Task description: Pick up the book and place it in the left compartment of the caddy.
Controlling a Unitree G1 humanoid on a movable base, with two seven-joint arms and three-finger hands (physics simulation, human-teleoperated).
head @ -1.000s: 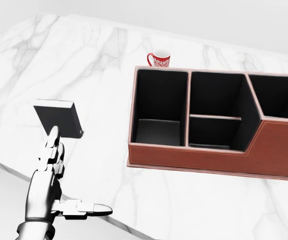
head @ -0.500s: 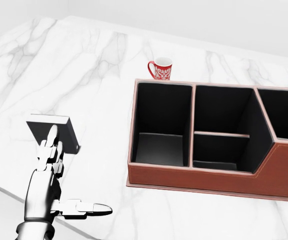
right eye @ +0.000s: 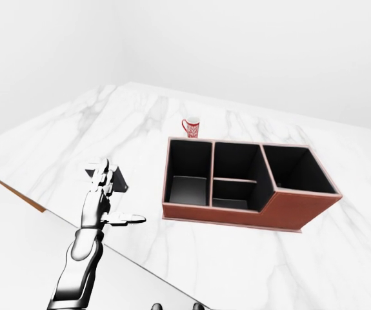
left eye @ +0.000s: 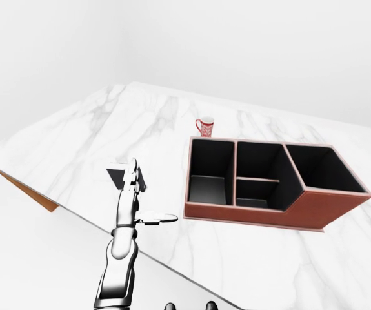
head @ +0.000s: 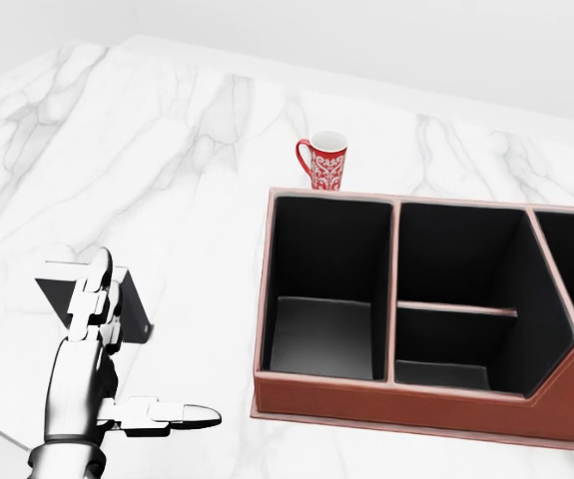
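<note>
The book (head: pixel 132 311) is dark with a pale top face and lies on the white marble table (head: pixel 167 150), at the left of the head view. My left hand (head: pixel 137 344) stands open right before it, fingers (head: pixel 95 289) pointing up across the book and thumb (head: pixel 182 413) stretched right; nothing is gripped. The red-brown caddy (head: pixel 386 404) with black insides sits to the right, its left compartment (head: pixel 324 334) empty. Two dark tips (left eye: pixel 188 305) at the bottom edge of the left-eye view may be my right hand; its state does not show.
A red-and-white patterned mug (head: pixel 323 160) stands just above the caddy's left compartment in the head view. The table's near edge (left eye: pixel 62 210) runs diagonally under my left arm, with its brown underside (left eye: pixel 33 195) showing at the left.
The whole picture has shifted: the camera moved closer, so caddy, mug and book sit lower and larger. My left hand's fingers now overlap more of the book than before.
</note>
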